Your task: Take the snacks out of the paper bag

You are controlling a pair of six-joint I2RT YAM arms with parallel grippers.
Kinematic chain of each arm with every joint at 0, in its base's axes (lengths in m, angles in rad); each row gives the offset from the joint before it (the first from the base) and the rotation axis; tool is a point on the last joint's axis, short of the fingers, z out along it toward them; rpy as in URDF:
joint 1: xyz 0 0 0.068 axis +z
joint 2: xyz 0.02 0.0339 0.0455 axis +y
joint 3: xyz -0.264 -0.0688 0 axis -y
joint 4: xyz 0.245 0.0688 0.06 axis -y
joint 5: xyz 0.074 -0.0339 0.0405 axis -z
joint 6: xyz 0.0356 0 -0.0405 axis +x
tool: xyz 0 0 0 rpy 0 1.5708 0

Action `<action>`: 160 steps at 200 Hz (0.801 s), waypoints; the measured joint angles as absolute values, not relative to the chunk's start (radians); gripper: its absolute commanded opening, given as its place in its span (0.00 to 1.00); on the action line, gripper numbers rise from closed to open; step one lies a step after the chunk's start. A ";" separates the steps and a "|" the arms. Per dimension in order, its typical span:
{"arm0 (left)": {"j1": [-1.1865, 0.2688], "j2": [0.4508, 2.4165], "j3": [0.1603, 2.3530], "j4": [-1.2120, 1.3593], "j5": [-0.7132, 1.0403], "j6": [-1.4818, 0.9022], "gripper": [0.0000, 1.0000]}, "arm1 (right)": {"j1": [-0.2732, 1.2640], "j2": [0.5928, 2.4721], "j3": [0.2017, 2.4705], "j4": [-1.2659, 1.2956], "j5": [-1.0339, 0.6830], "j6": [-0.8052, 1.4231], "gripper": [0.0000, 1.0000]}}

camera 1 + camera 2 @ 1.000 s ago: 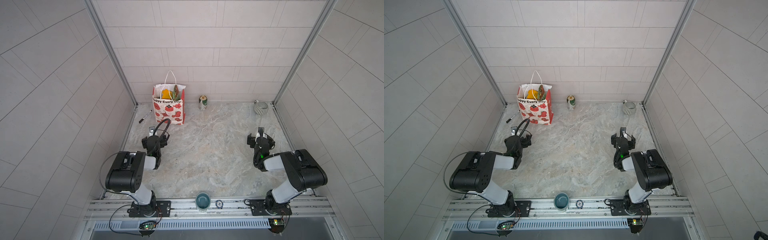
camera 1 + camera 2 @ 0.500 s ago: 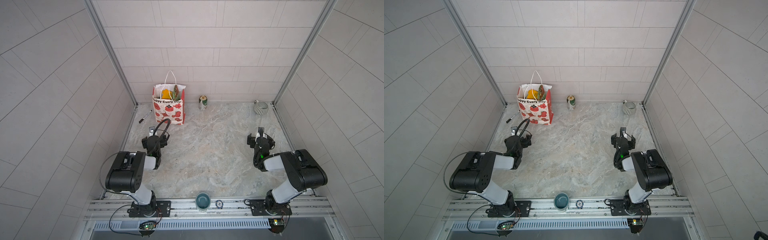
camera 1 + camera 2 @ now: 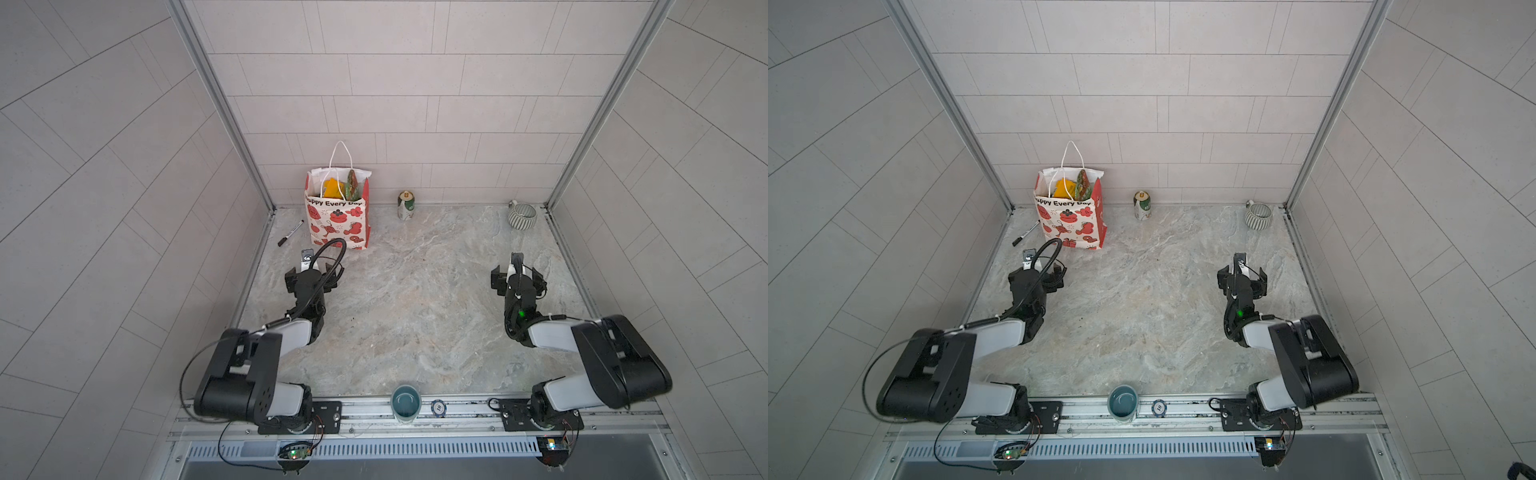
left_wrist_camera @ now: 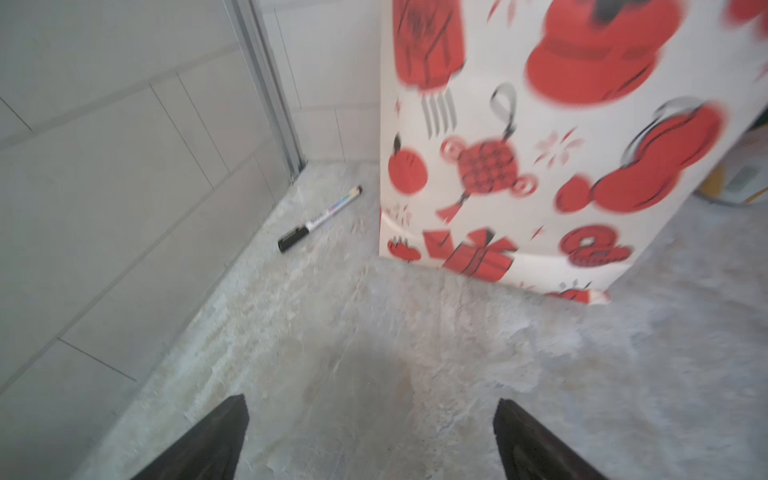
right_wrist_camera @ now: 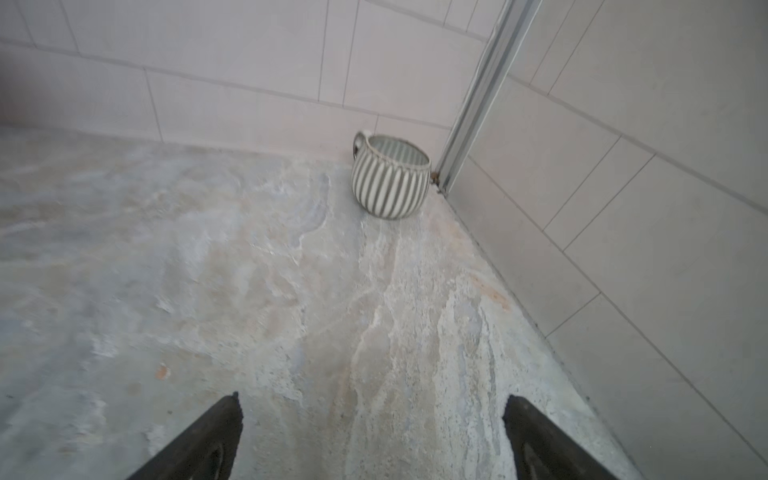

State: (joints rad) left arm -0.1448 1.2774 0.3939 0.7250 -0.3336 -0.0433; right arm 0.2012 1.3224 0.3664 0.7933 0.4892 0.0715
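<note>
Snacks (image 3: 338, 189) stood upright in the paper bag (image 3: 337, 222) at the back left of the table (image 3: 415, 311).
Left gripper (image 4: 370, 415), jaws wide and empty, sat near the bag's printed face, below its upward mouth, and was the nearer; right gripper (image 5: 372, 411), likewise spread empty, pointed at the striped mug (image 5: 390, 180), well apart.

Pale tiled walls (image 3: 415, 83) on three sides — mottled grey stone-look floor (image 3: 415, 311).

striped mug (image 5: 390, 183) upright in corner, right gripper (image 5: 372, 397) — jaws apart
</note>
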 measured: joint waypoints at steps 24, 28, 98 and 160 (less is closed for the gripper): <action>-0.147 1.102 0.515 0.596 -0.336 -0.152 0.51 | 0.099 1.129 0.445 0.683 0.397 0.359 0.84; -0.137 1.096 0.554 0.566 -0.333 -0.179 0.44 | 0.078 1.119 0.459 0.679 0.362 0.386 0.82; 0.184 1.442 1.106 0.319 0.031 -0.351 0.01 | 0.196 1.288 0.676 0.426 0.074 0.461 0.30; 0.218 1.934 1.549 0.048 0.398 -0.282 0.00 | 0.318 1.392 0.825 0.326 -0.070 0.370 0.34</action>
